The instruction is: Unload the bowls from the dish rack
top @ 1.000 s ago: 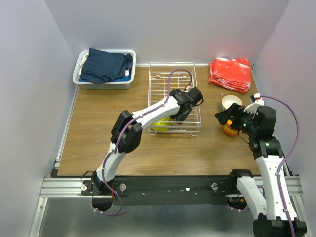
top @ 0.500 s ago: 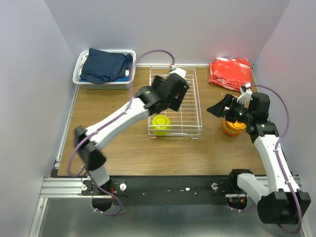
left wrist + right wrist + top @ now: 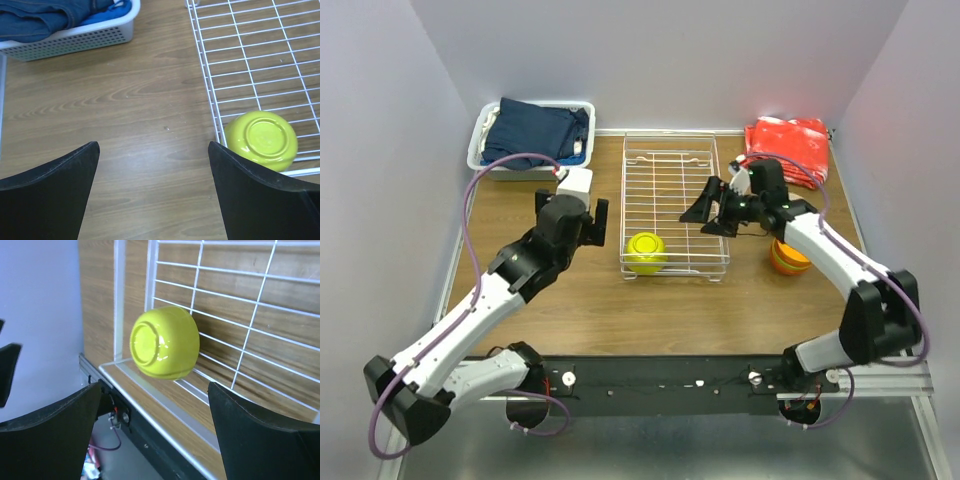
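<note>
One yellow-green bowl [image 3: 646, 252] lies upside down in the near-left corner of the white wire dish rack [image 3: 670, 190]. It also shows in the left wrist view [image 3: 261, 140] and the right wrist view [image 3: 165, 342]. My left gripper [image 3: 595, 225] is open and empty over bare table just left of the rack [image 3: 250, 60]. My right gripper [image 3: 705, 212] is open and empty above the rack's right side [image 3: 225, 300], pointing at the bowl. A stack of orange bowls [image 3: 788, 258] stands on the table right of the rack, partly hidden by my right arm. A white bowl also shows in part behind my right arm.
A white plastic bin of dark-blue cloth [image 3: 532, 135] sits at the back left and shows in the left wrist view [image 3: 65, 37]. A red cloth [image 3: 785, 145] lies at the back right. Purple walls close in both sides.
My left arm has pulled out of the rack to the left. My right arm has swung left from the orange stack to over the rack. The yellow-green bowl has stayed put.
</note>
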Robot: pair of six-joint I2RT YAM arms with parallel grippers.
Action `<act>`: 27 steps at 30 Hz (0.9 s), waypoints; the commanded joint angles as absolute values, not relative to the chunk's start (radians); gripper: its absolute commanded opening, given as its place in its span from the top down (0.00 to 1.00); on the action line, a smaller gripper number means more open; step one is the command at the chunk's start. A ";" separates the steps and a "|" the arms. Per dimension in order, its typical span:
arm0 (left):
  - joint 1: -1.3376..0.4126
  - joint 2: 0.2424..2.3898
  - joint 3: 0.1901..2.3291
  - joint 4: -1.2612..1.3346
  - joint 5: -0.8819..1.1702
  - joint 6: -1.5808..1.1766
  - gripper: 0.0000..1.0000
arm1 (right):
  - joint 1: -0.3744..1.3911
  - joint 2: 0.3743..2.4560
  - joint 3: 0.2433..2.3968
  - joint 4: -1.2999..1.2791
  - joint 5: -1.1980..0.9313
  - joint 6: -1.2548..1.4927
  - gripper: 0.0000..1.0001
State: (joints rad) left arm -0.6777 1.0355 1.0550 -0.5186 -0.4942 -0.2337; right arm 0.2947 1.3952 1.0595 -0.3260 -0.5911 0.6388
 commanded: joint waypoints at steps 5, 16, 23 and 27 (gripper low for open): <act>-0.658 0.893 0.927 -0.314 -0.624 -0.129 0.01 | 0.397 1.667 1.132 -0.249 -0.618 0.770 0.04; -0.635 0.862 0.907 -0.319 -0.629 -0.120 0.01 | 0.431 1.802 1.114 -0.199 -0.693 0.804 0.04; -0.623 0.856 0.904 -0.321 -0.609 -0.127 0.01 | 0.442 1.838 1.089 -0.129 -0.735 0.819 0.05; -0.615 0.857 0.904 -0.319 -0.601 -0.129 0.01 | 0.445 1.859 1.098 -0.120 -0.755 0.811 0.07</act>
State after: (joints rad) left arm -0.6273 0.8703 0.9081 -0.3439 -0.6014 -0.1226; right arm 0.4316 1.8198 1.0985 -0.1524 -0.6952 0.8051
